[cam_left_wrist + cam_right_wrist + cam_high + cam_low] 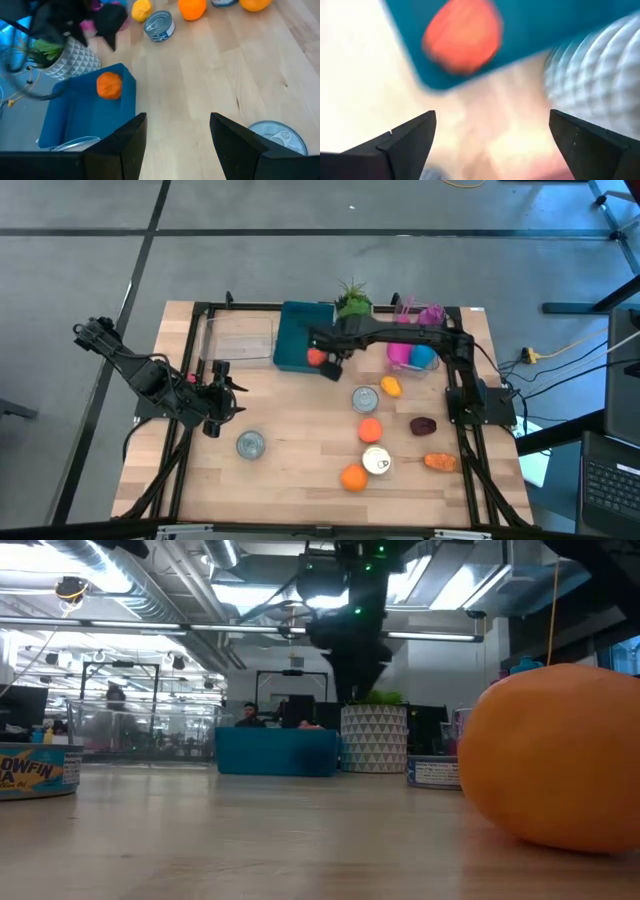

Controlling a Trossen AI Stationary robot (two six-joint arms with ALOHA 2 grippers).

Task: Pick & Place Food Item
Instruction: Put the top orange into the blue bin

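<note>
Your left hand is waiting with fingers spread, just beside the tin, well short of the blue tray. Your right hand is hovering released over the tray's near edge, where the orange fruit is lying.

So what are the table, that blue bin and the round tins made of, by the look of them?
The table looks like pale wood with a matte finish: plank seams and grain show. The blue bin seems to be plastic, with smooth, evenly coloured walls. The tin looks like metal, with a shiny ribbed lid and a printed label around its side.
</note>
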